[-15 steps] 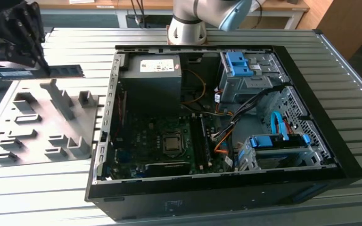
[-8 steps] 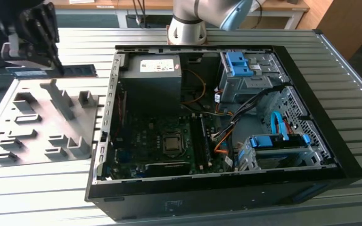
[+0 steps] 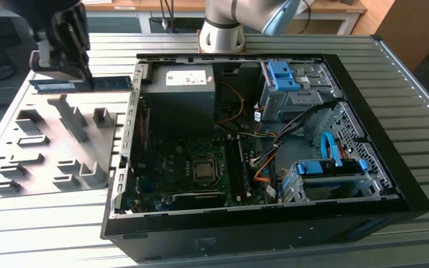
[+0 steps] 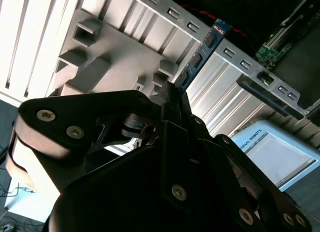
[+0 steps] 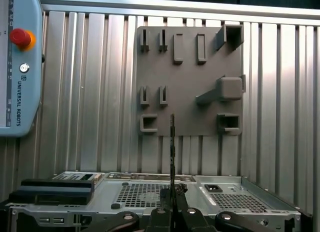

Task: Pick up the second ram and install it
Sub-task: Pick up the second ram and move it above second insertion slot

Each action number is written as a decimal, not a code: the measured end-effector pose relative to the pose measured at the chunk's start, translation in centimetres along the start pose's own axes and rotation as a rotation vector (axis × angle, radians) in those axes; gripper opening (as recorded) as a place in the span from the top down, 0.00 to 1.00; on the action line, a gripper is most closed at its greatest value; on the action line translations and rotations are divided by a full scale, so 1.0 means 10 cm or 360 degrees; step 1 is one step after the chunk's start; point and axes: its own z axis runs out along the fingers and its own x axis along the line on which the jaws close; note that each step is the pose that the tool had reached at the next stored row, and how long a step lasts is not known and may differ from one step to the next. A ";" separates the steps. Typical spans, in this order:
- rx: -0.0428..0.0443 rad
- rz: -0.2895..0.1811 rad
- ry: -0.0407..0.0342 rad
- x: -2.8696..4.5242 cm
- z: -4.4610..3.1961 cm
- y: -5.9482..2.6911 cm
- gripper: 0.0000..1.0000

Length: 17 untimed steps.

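The second ram [image 3: 80, 85], a long thin dark stick with a pale label, hangs level above the far end of the gray holder plate [image 3: 47, 151], at the exterior view's left, just outside the open computer case [image 3: 274, 223]. My black gripper [image 3: 86, 81] comes down from above and is shut on it. In the second wrist view the ram [image 4: 202, 54] sticks out from between the fingers [image 4: 172, 99], past the case's edge. In the first wrist view the ram [image 5: 172, 152] is edge-on, rising from my gripper [image 5: 172, 209].
The case lies open on a ribbed metal table [image 3: 415, 111]. The motherboard [image 3: 192, 162], memory slots [image 3: 237, 162], power supply [image 3: 177, 84], blue drive brackets [image 3: 285, 75] and orange and blue cables [image 3: 330, 148] are inside. A teach pendant [image 5: 17, 67] lies on the table.
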 end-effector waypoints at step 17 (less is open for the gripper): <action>-0.0003 0.0000 0.0000 0.013 -0.019 -0.581 0.86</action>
